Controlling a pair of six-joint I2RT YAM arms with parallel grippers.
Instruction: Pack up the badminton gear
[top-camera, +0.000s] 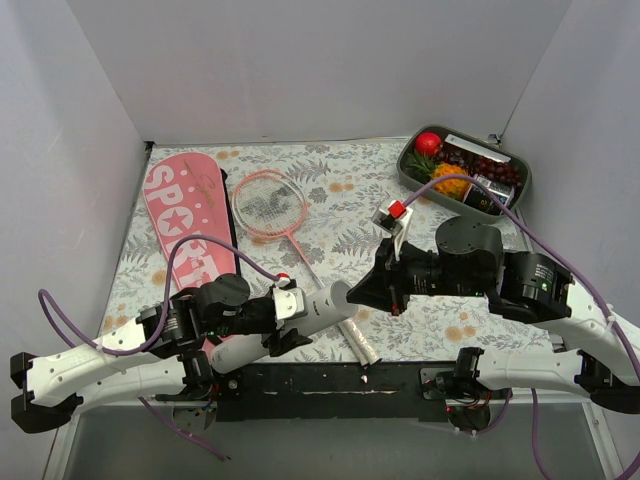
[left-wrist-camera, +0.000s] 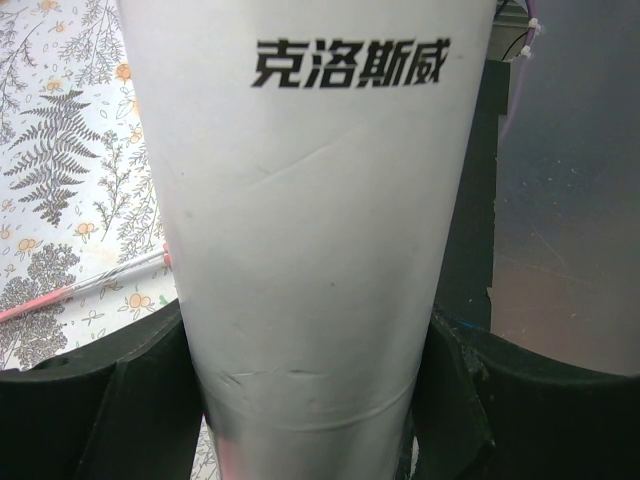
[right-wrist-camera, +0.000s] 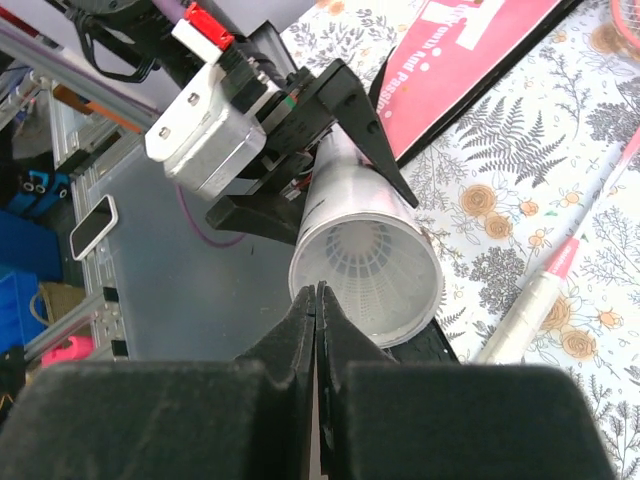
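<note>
Floral-cloth bench (top-camera: 330, 170) carries, from left, the pink bag (top-camera: 185, 215) lying flat and the racket (top-camera: 270, 203) loose beside it, while the left jaws grasp the white tube (top-camera: 325, 303), shuttlecock (right-wrist-camera: 365, 255) already inside, right jaws clenched empty at its mouth; bagging apparently remains.

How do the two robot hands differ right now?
The left gripper is clamped on the white tube; the right gripper holds nothing. The left gripper's jaws stand apart around the tube; the right gripper's jaws are pressed together, aimed at the tube's open end. Both are black two-finger grippers.
</note>
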